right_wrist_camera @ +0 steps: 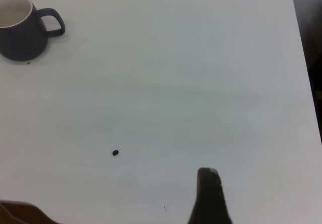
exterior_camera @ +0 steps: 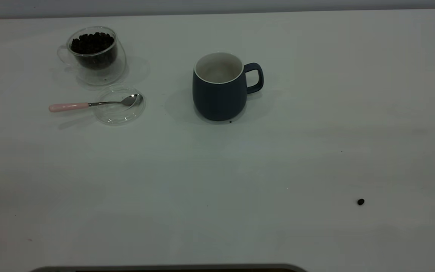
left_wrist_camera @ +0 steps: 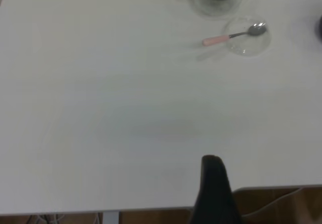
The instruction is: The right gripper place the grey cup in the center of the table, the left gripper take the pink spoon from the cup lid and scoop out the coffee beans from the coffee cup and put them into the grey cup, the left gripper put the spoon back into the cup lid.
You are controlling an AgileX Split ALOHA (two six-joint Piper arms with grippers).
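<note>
The grey cup (exterior_camera: 219, 94) stands upright near the middle of the table (exterior_camera: 240, 189), handle toward the right; no beans show inside. It also shows in the right wrist view (right_wrist_camera: 20, 38). The coffee cup (exterior_camera: 94, 53) with coffee beans (exterior_camera: 93, 43) stands at the far left. In front of it lies the cup lid (exterior_camera: 117, 117); the pink spoon (exterior_camera: 70, 107) rests with its bowl in the lid and its handle pointing left. The left gripper (left_wrist_camera: 214, 183) hangs back at the table's edge, far from the spoon (left_wrist_camera: 216, 40). The right gripper (right_wrist_camera: 209, 194) is far from the cup. Neither arm shows in the exterior view.
One stray dark bean (exterior_camera: 360, 202) lies on the table at the front right, also in the right wrist view (right_wrist_camera: 115, 152). A tiny dark speck sits at the grey cup's base. The table's rounded corner is at the far right.
</note>
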